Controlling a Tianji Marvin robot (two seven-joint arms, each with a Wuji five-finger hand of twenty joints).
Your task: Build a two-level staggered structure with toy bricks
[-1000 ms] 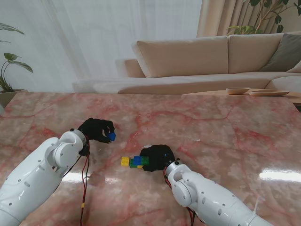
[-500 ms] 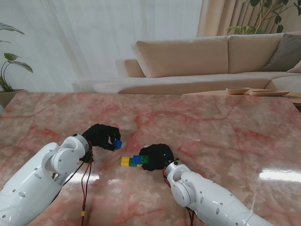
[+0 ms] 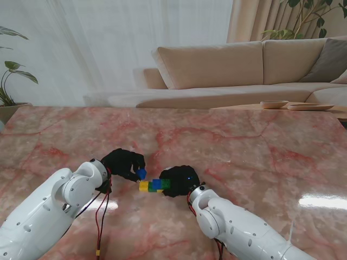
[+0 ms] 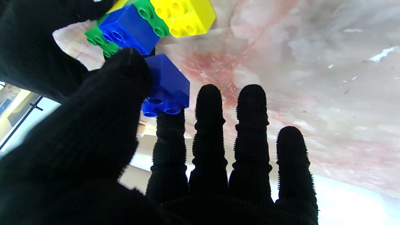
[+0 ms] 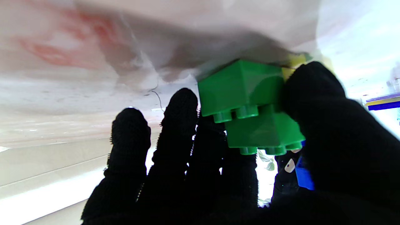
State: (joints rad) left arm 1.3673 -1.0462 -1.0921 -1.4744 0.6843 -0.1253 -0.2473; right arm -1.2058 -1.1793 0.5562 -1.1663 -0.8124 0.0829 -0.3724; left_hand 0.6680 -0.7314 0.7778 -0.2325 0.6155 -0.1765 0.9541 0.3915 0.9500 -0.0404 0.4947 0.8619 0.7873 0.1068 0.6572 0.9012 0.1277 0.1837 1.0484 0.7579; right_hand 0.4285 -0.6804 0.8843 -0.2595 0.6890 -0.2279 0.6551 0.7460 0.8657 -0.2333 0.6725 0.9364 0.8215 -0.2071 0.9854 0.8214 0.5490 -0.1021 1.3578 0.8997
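Bare marble table [image 3: 255,146] lies all round; only the brick stack [image 3: 153,186] obstructs.

A: What colours are the bricks?
B: 1 loose blue brick [image 4: 167,84], and a cluster with a yellow brick [image 3: 144,186], a green brick [image 5: 240,86] and another blue brick [image 4: 129,28].
A: The rest?
B: Both gloved hands, left hand [image 3: 123,163] and right hand [image 3: 180,181], black; arms white; table [image 3: 244,141] pink marble, red-veined.
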